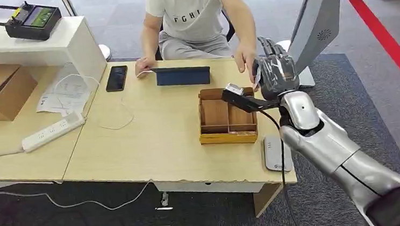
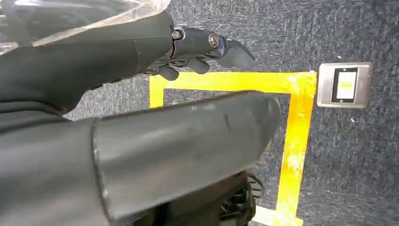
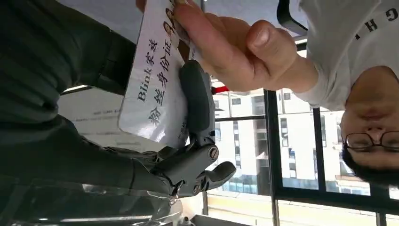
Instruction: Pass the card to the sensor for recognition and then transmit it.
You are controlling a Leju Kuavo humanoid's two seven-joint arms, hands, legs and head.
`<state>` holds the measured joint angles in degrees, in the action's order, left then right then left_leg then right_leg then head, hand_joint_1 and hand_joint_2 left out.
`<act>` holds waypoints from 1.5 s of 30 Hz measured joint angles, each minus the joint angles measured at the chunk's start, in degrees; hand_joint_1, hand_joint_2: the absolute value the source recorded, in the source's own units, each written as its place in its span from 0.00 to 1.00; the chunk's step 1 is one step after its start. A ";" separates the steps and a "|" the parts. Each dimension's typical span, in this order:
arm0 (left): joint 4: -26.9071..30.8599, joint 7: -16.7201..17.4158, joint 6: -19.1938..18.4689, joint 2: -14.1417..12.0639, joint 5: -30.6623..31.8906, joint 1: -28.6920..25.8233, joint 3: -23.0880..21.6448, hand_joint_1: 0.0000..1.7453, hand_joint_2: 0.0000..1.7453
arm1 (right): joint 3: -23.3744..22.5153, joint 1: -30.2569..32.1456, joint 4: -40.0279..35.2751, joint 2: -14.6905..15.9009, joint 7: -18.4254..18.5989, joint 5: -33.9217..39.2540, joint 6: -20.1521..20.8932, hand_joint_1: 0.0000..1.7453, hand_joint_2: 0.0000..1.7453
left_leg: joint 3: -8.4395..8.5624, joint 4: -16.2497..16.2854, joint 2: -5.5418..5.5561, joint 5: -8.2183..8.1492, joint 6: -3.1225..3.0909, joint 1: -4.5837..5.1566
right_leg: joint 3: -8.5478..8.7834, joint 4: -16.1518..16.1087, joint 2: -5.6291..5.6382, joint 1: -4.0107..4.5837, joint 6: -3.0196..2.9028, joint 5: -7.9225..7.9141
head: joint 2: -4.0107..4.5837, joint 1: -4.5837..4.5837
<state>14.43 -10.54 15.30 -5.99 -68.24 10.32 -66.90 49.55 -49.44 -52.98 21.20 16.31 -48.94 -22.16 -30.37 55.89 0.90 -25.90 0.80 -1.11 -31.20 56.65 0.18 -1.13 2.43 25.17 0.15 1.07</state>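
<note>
Card (image 3: 153, 89) sits pinched in our right hand (image 1: 276, 74), a dark finger (image 3: 197, 101) pressed across its printed face, while the person's hand (image 3: 226, 52) also grips its far end. From the head view, we hold it raised above the wooden tray (image 1: 227, 117), on the person's side of it, with the grey sensor pad (image 1: 277, 153) lying flat just beside the tray on our side. We judge this to be the hand-over step.

The main risk, as we see it, is a tug between two grips: if the person pulls before our fingers loosen, the thin card could bend or snap free and drop onto the table (image 1: 157, 143). If we let go too early, its glossy face could slip through.

The card is a flat white rectangle with rounded corners and a smooth laminated look. The tray is plain wood with partitions, and the table has a pale matte top.

Our left hand (image 2: 197, 52) hangs over dark carpet with yellow floor tape, its fingers open around nothing.
</note>
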 joint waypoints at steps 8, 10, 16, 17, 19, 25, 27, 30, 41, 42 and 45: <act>0.00 0.13 0.00 0.00 -0.22 -0.49 0.04 0.00 0.00 | 1.42 0.51 1.51 0.31 2.01 1.11 6.40 0.00 0.00 | 0.00 0.00 0.00 0.00 0.00 0.00 | 0.00 0.00 0.01 0.00 0.00 0.00 | 0.00 0.00; 0.00 0.09 0.13 0.00 -0.37 -0.66 0.09 0.00 0.00 | 1.75 0.53 1.79 0.35 2.01 0.83 5.99 0.00 0.00 | 0.01 0.00 0.00 0.00 0.00 0.00 | 0.00 0.00 0.01 0.00 -0.01 0.00 | 0.00 0.00; 0.00 -0.26 0.24 0.00 -1.14 -1.36 0.94 0.00 0.00 | 1.35 1.70 1.64 1.07 1.16 2.63 0.10 0.00 0.00 | 0.00 0.00 -0.01 0.00 0.00 0.00 | 0.00 0.00 0.01 0.00 0.00 0.00 | 0.00 0.02; 0.00 -0.39 0.24 0.00 -1.22 -1.51 1.01 0.00 0.00 | 0.92 2.30 1.01 1.33 0.94 3.28 -1.57 0.00 0.00 | 0.00 0.00 0.00 0.00 0.00 0.00 | 0.00 -0.01 0.00 0.00 0.00 0.00 | 0.00 0.02; 0.00 -0.42 0.66 0.02 -1.22 -1.73 1.20 0.00 0.00 | 0.06 3.51 -0.27 1.86 0.63 4.53 -3.15 0.00 0.00 | 0.00 0.00 0.00 -0.01 0.00 0.00 | -0.01 -0.02 0.01 0.00 0.00 0.00 | 0.00 0.00; -0.02 -0.33 1.27 0.00 -1.42 -2.72 1.40 0.00 0.00 | -3.52 11.83 -10.52 4.88 2.60 9.62 -5.38 0.00 0.00 | -0.01 0.00 0.01 -0.02 -0.01 0.00 | -0.02 -0.05 0.00 0.00 0.01 0.01 | 0.00 0.02; -0.02 -0.22 1.40 0.00 -1.73 -2.85 1.46 0.00 0.00 | -5.51 16.01 -16.52 6.87 3.30 11.50 -6.21 0.00 0.00 | -0.03 0.00 0.02 -0.03 -0.03 0.00 | 0.02 -0.06 -0.01 0.01 0.03 0.04 | 0.00 0.02; -0.04 -0.22 2.12 0.00 -2.27 -3.02 1.46 0.00 0.00 | -7.50 21.05 -23.27 8.64 5.48 11.80 -7.19 0.00 0.00 | 0.01 0.00 0.01 -0.07 -0.01 0.00 | 0.00 -0.06 0.02 0.00 0.03 0.03 | 0.00 0.02; -0.07 -0.72 2.86 -0.26 -2.97 -2.43 2.12 0.00 0.00 | -10.97 34.62 -43.60 13.27 10.66 1.68 -4.46 0.00 1.00 | 0.02 0.00 0.00 -0.06 -0.01 0.00 | 0.01 -0.06 0.02 0.00 0.02 0.03 | 0.00 0.00; -0.07 -0.72 2.86 -0.28 -2.88 -2.22 2.27 0.00 0.00 | -10.97 35.14 -44.64 13.25 10.86 1.33 -4.04 0.00 1.00 | 0.03 0.00 -0.01 -0.06 -0.01 0.00 | 0.01 -0.06 0.03 0.00 0.01 0.02 | 0.00 0.00; -0.07 -0.46 2.80 -0.28 -2.54 -1.64 2.34 0.00 0.00 | -10.53 35.95 -47.32 13.14 11.28 -0.68 -1.66 0.00 1.00 | 0.03 0.00 -0.01 -0.05 0.00 0.00 | 0.03 -0.06 0.03 0.01 0.01 0.02 | 0.00 0.02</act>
<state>14.36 -10.99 18.10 -6.27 -70.77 8.69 -64.57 39.02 -13.49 -100.30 34.34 27.58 -49.62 -23.82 -30.34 55.89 0.89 -25.95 0.80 -1.11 -31.17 56.59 0.21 -1.13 2.44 25.19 0.15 1.09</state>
